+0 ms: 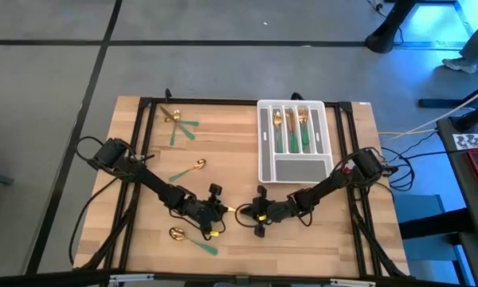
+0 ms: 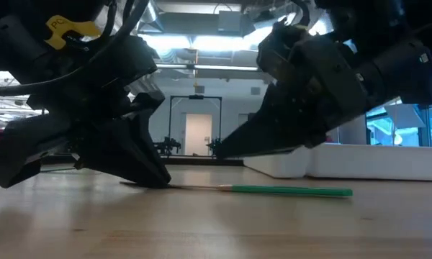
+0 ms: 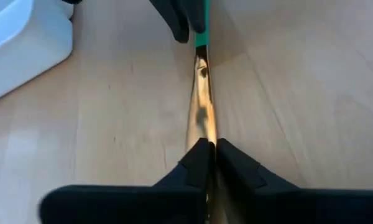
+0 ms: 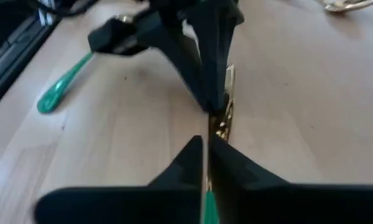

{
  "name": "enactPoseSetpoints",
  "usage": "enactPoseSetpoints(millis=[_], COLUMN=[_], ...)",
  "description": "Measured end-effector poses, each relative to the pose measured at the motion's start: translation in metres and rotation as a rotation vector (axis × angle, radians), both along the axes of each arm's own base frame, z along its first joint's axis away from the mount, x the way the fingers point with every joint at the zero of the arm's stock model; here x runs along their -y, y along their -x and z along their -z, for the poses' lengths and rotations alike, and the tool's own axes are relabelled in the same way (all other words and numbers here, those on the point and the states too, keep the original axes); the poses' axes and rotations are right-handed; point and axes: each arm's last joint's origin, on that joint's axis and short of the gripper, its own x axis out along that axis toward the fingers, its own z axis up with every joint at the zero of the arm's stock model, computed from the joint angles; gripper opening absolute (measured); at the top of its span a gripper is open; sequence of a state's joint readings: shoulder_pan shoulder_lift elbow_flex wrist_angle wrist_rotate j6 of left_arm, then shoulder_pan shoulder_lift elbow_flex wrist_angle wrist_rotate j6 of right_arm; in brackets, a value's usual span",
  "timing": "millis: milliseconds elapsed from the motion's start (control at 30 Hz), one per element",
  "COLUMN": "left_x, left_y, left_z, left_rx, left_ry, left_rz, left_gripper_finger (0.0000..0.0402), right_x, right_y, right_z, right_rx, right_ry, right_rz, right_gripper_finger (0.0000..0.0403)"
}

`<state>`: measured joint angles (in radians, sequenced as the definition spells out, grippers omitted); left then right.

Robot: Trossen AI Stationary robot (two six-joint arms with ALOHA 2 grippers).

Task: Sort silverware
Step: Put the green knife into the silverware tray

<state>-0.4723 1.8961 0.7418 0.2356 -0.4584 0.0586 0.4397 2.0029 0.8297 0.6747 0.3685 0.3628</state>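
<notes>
One piece of silverware [image 1: 235, 210], with a gold head and a green handle, spans the gap between my two grippers near the table's front middle. My left gripper [image 1: 221, 210] is shut on its gold head. My right gripper [image 1: 251, 214] is shut on nothing, above the piece. Whether it is a knife, fork or spoon, I cannot tell. Other pieces lie flat on the wood: three at the far left [image 1: 179, 123], a spoon [image 1: 188, 168] in the middle left, and a spoon [image 1: 193, 240] near the front edge. My left gripper pinches the gold head [image 3: 202, 124] between its two fingers, slanting down from the table's left, in line with the piece. The piece touches the table. My right gripper hovers empty over the piece, its two fingers shut, slanting down from the table's right, in line with the handle. The gold head runs on ahead to the left gripper's fingers [image 4: 208, 74].
The grey-white slotted tray [image 1: 293, 163] stands at the far right, with several pieces in its upright slots. A black frame [image 1: 143, 104] edges the table. In the low view a green handle [image 2: 288, 191] lies on the wood in front of the grippers.
</notes>
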Motion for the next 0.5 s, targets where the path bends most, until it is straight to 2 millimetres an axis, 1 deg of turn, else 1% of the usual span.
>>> enactPoseSetpoints(millis=[67,133,200,267,367,433,500], left_x=[0.000,0.000,0.000,0.000,0.000,0.000,0.001], left_y=[0.000,0.000,0.000,0.000,0.000,-0.001,0.000], left_z=[0.000,0.000,0.000,0.000,0.000,0.000,0.000], left_rx=[-0.001,0.000,0.000,-0.002,0.001,0.006,0.006], left_ry=[0.004,0.007,0.011,0.026,0.043,0.055,0.059], left_rz=[0.001,0.003,0.001,-0.003,-0.018,-0.025,-0.028], left_gripper_finger=[0.0007,0.0006,0.0009,0.0008,0.0003,0.0004,0.0006], right_x=[-0.002,-0.004,-0.010,-0.019,-0.023,-0.020,-0.017], right_y=[-0.003,-0.008,-0.010,-0.015,-0.017,-0.015,-0.014], right_z=[-0.002,-0.005,-0.007,-0.010,-0.011,-0.006,0.000], right_rx=[-0.011,-0.034,-0.070,-0.077,-0.116,-0.167,-0.197], right_ry=[0.018,0.067,0.134,0.195,0.248,0.265,0.243], right_rz=[-0.012,-0.036,-0.084,-0.086,-0.007,0.030,0.062], right_gripper_finger=[0.0060,0.0096,0.0128,0.0149,0.0158,0.0157,0.0152])
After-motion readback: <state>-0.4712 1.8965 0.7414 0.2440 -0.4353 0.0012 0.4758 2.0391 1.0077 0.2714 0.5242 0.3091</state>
